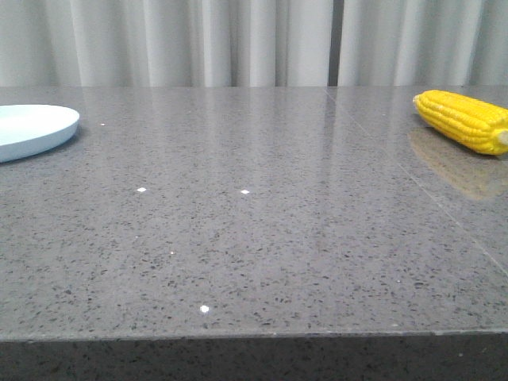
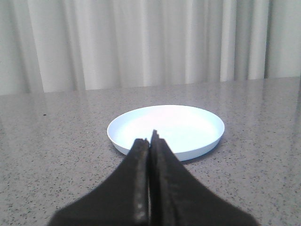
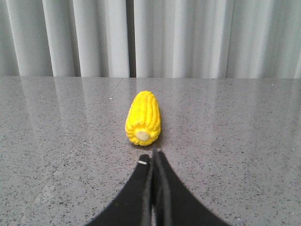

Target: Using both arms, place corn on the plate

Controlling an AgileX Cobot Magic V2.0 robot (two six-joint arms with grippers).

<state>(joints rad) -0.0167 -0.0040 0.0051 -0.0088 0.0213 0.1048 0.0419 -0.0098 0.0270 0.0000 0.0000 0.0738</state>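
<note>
1. Now the bright yellow cob of corn [image 1: 464, 120] lies on the grey speckled stone table [image 1: 254, 238], far over on the right side and toward the back.
2. In the right wrist view, the corn [image 3: 143, 117] sits just ahead of the right gripper [image 3: 153, 157]. Its long side points straight away from the black fingers, and its pale cut end faces them.
3. The right gripper's jaws are pressed together and hold nothing.
4. The round pale blue-white plate [image 1: 36, 127] sits far over on the left side, well apart from the corn.
5. In the left wrist view, the plate [image 2: 165, 127] lies right in front of the left gripper [image 2: 150, 141]. Those jaws are pressed together too, with nothing in them.
6. So the right arm is the nearer one to the corn. I think it has to open its jaws first. Since the corn points away from it, the jaws can close across its narrow sides.
</note>
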